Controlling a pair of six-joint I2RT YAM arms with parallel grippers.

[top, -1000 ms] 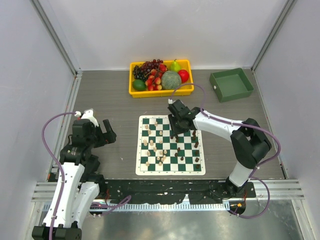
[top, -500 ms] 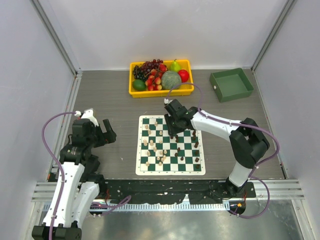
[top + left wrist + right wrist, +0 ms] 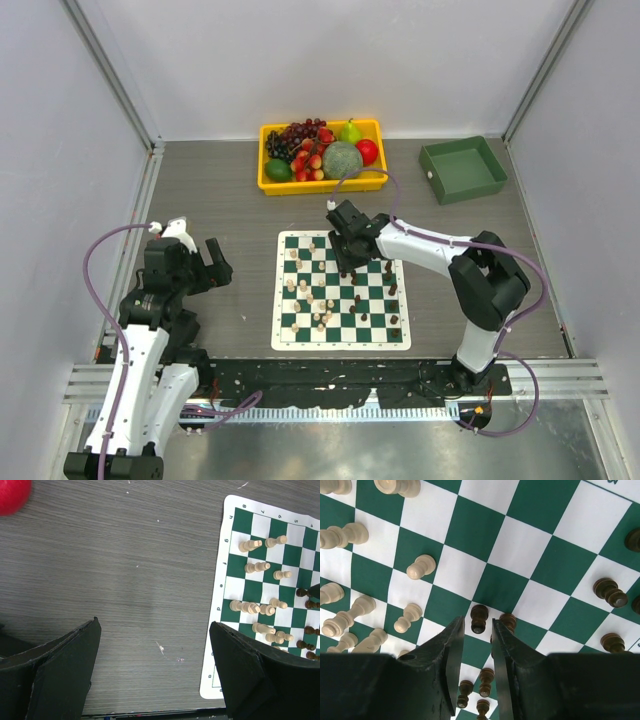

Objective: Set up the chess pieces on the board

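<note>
Chess pieces [image 3: 310, 298] stand on the board [image 3: 340, 346] at mid-table: light ones bunched over its left half, dark ones over the right, no finished rows. You're early, I'd judge; most of the ranking-up is left.

Right gripper [image 3: 478, 622] hangs low over the dark cluster, jaws narrowed around one dark piece [image 3: 479, 616]; clamped or not, cannot tell. Left gripper [image 3: 154, 625] is spread wide above the table beside the board's left edge.

Yellow tray [image 3: 320, 186] behind holds fruit [image 3: 342, 160] only. Green bin [image 3: 462, 168] shows no pieces.
</note>
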